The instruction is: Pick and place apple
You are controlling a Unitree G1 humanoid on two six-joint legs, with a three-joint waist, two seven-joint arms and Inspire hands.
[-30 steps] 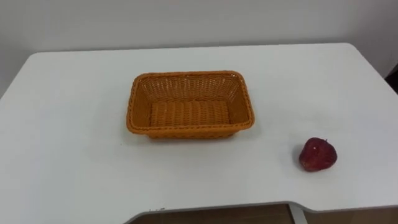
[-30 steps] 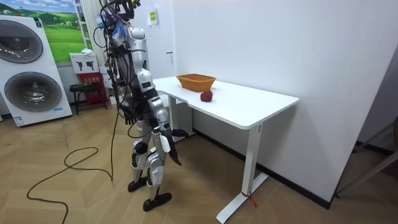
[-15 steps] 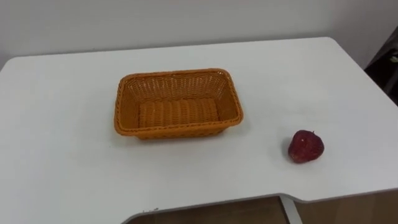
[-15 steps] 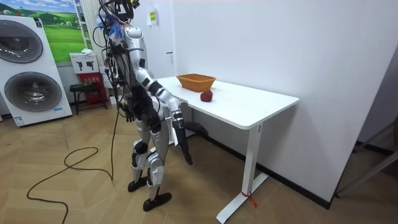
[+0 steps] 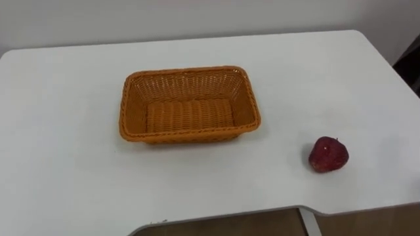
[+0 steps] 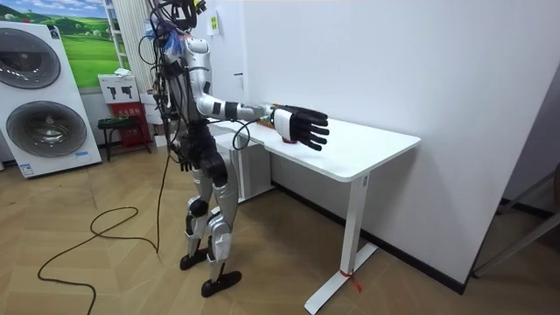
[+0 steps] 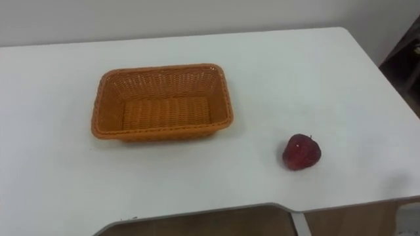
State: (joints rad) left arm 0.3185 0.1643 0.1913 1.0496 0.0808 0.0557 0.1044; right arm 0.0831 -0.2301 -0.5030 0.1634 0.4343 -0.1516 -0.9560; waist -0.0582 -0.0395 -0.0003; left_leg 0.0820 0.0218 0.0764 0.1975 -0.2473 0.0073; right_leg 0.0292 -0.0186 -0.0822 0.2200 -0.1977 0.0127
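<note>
Item 1, apple (image 5: 329, 155): dark red, stem end up. It sits on the white surface (image 5: 65, 164) near the front edge, on the robot's right, with nothing touching it.

Item 2, wicker basket (image 5: 190, 135): orange-brown, rectangular, nothing in it. It stands near the middle of the surface, well apart from the apple, to the apple's left and further back.

Item 3, right robot hand (image 6: 302, 127): dark, with fingers straight and spread wide, holding nothing. The arm is held out about level from the shoulder over the near part of the surface, fingers pointing to the room view's right.

Robot: stands upright on the wooden floor (image 6: 105, 262) at the long front side of the surface.

Surroundings, from the room view: a washing machine (image 6: 48, 114) by the far wall, under a green landscape poster (image 6: 87, 44). A small sheet (image 6: 213, 24) hangs on the wall behind the robot's head, its print too small to read.
</note>
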